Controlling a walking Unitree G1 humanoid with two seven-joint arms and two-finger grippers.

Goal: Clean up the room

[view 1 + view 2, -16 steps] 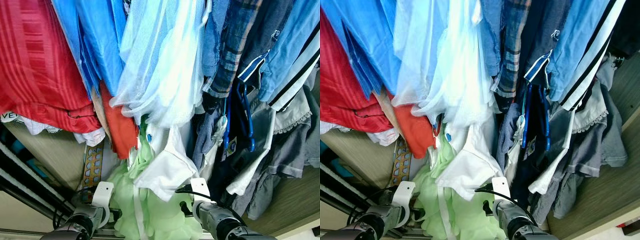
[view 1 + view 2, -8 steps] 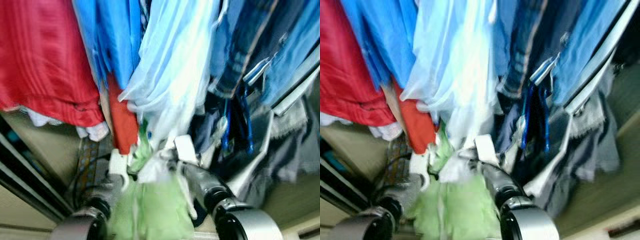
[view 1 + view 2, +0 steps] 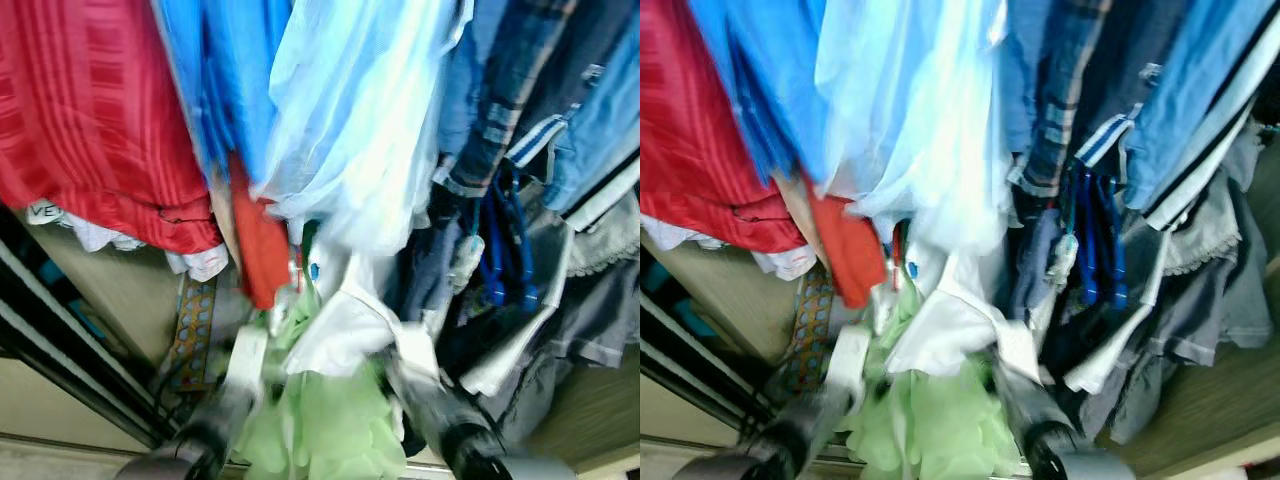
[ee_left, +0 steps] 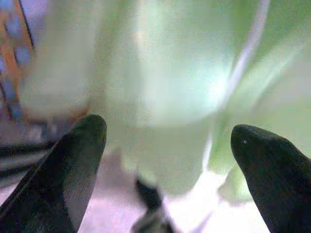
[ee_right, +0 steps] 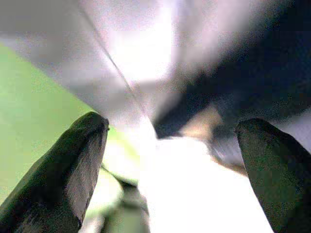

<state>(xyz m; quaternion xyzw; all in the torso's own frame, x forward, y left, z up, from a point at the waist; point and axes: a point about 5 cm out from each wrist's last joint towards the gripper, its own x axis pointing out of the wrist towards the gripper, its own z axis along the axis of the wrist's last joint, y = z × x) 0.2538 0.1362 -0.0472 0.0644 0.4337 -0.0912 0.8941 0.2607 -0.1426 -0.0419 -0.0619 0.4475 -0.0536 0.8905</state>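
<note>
Reaching with fingers spread, left gripper (image 4: 167, 141) and right gripper (image 5: 170, 145) flank the pale green garment (image 3: 325, 420); soft, light, likely slippery; pinch a bunched fold.

The right claw (image 5: 170, 165), fingers spread wide, faces blurred white cloth (image 5: 194, 194) beside green fabric (image 5: 34, 107).

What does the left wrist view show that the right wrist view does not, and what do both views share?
Left wrist view alone: an orange and blue patterned strip at the edge, beside the pale green garment that lies ahead of the left end effector.

Right wrist view alone: white cloth and dark clothing ahead of the right end effector.

Both: two black fingers spread apart, holding nothing, and the green garment. Both pictures are blurred.
</note>
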